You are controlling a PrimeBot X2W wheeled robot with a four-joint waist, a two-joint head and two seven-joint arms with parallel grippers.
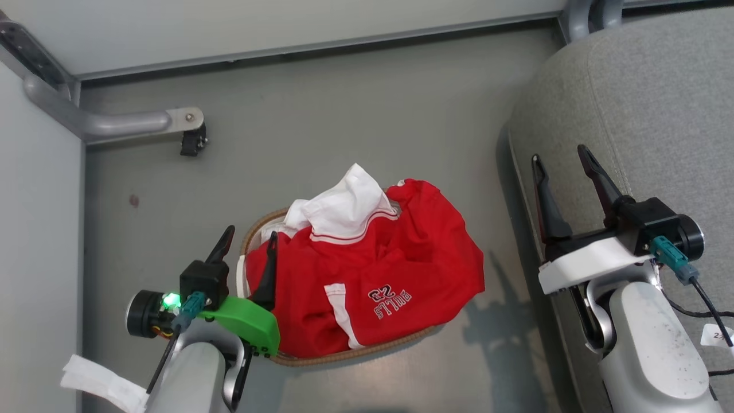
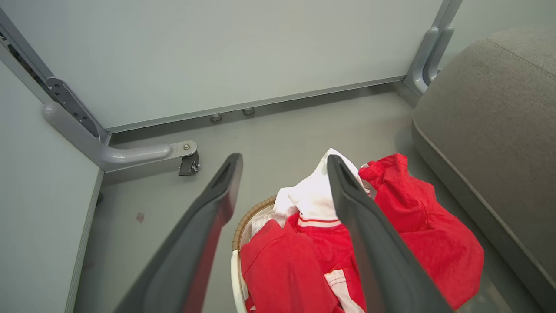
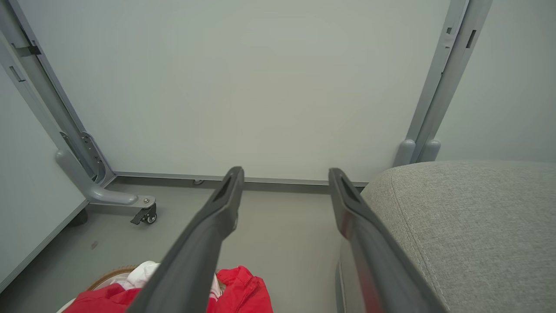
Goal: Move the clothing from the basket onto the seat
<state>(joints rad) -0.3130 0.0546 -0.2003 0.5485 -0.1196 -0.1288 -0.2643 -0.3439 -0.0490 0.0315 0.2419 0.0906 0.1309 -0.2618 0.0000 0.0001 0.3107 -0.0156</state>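
The left hand (image 1: 251, 234) is open over the rim of the basket (image 1: 344, 355), which holds the clothing (image 1: 373, 269); the right hand (image 1: 560, 154) is open above the seat (image 1: 648, 115).

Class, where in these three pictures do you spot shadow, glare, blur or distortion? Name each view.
Head view: finger-shaped shadow on the floor beside the basket, faint glare below it. Left wrist view: the left gripper's fingers look soft. Right wrist view: wall posts splay outward.

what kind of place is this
Likely a test bay staged as a living room: a sofa and a basket of clothing on a grey floor, enclosed by pale partition panels with a castor.
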